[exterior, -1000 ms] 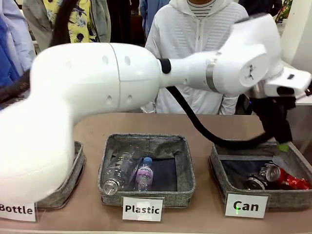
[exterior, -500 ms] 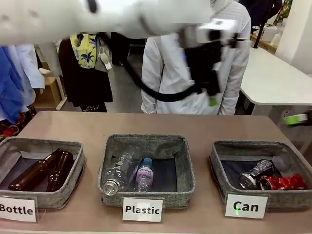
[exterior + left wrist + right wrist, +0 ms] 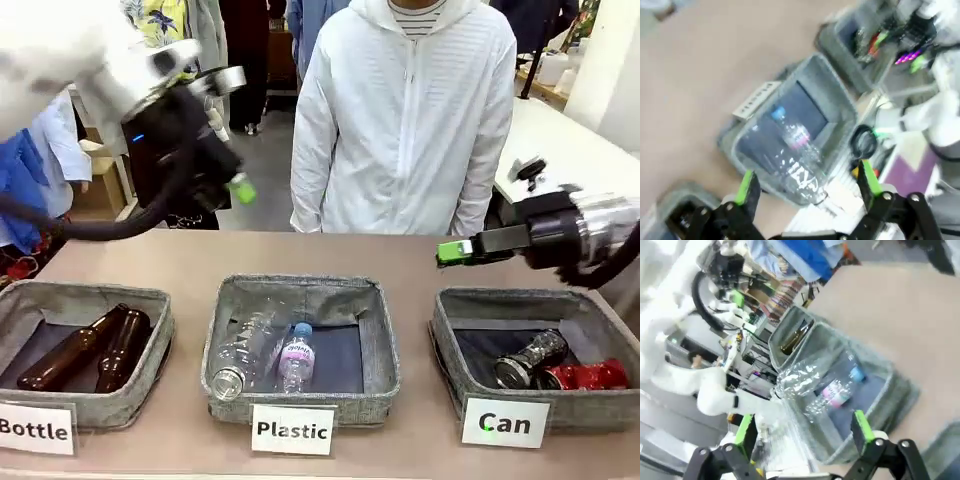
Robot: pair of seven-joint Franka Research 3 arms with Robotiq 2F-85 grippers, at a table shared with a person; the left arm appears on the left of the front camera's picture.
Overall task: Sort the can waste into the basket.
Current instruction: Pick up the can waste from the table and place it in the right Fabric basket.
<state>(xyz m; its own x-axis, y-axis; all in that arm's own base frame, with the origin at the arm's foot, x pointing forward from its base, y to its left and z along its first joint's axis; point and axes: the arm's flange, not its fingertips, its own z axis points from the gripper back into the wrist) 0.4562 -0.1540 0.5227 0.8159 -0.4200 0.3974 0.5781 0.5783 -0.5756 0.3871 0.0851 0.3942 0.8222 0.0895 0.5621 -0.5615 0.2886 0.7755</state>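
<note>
Swung clear across the bench since a moment ago, the left gripper now hangs high at the left, jaws released — the right gripper hovers beside the basket, jaws spread, empty. Both cans lie inside the basket.

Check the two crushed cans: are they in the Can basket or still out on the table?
In. The dark silvery can and the red can both lie inside the basket labelled "Can".
</note>
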